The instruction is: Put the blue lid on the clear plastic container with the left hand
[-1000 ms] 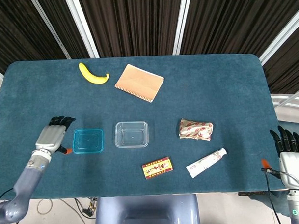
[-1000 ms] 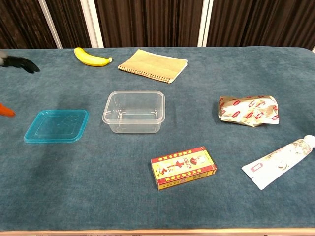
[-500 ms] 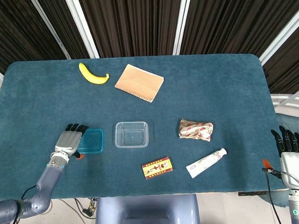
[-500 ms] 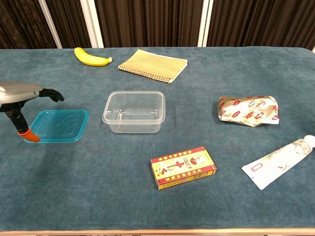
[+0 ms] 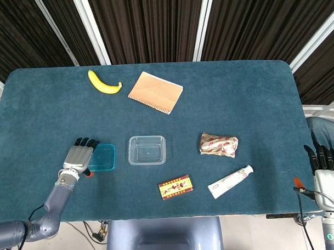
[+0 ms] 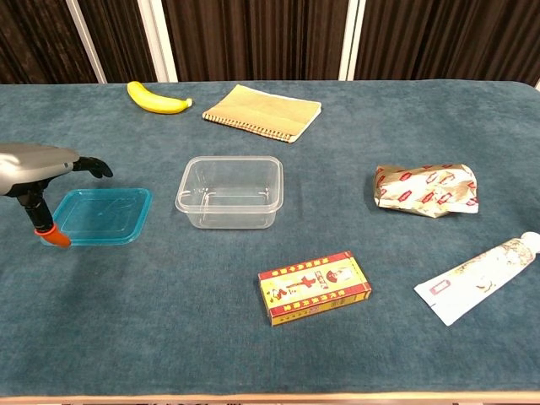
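Left hand (image 5: 78, 157) over blue lid (image 5: 104, 157)

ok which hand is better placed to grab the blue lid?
Left. The left hand sits over the near-left edge of the blue lid, not yet gripping it. The right hand is off the table's far right edge, beyond the tube.

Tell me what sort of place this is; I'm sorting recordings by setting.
Probably a robot test bench, not a home: a table covered in blue felt, dark curtains behind, and unrelated items laid out apart, such as a banana and a toothpaste tube.
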`<action>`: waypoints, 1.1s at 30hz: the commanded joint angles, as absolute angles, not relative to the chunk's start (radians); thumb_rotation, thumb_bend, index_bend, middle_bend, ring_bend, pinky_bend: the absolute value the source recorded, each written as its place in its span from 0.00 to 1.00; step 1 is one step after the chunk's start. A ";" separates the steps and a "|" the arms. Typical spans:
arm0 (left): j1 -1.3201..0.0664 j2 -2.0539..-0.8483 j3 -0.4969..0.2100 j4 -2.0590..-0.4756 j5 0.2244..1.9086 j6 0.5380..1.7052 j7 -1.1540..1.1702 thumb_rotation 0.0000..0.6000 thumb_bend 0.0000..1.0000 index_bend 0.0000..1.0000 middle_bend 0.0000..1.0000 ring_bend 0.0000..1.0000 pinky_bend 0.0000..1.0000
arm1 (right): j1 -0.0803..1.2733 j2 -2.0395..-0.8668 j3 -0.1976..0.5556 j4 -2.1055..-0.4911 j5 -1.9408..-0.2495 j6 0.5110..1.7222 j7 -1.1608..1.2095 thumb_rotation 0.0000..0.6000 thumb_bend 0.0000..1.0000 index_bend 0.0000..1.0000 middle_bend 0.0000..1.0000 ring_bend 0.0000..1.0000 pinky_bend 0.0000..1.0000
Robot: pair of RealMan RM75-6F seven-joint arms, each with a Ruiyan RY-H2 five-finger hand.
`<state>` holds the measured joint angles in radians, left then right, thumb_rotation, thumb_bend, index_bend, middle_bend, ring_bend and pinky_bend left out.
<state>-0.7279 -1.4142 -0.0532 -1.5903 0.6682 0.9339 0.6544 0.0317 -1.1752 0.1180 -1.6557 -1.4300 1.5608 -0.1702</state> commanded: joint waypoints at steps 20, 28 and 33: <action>-0.757 -1.436 -0.028 -1.532 0.694 0.896 0.624 1.00 0.08 0.10 0.11 0.00 0.00 | 0.029 -1.178 0.122 -1.657 -1.421 1.563 -0.171 1.00 0.30 0.12 0.03 0.01 0.00; -0.771 -1.441 -0.024 -1.510 0.697 0.876 0.618 1.00 0.09 0.10 0.12 0.00 0.00 | 0.029 -1.180 0.123 -1.657 -1.417 1.563 -0.175 1.00 0.30 0.12 0.03 0.01 0.00; -0.779 -1.443 -0.021 -1.501 0.690 0.865 0.615 1.00 0.09 0.10 0.12 0.00 0.00 | 0.028 -1.180 0.124 -1.657 -1.415 1.562 -0.176 1.00 0.30 0.12 0.03 0.01 0.00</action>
<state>-0.7782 -1.4429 -0.0212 -1.5017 0.6905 0.8658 0.6152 0.0282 -1.1804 0.1242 -1.6571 -1.4149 1.5622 -0.1756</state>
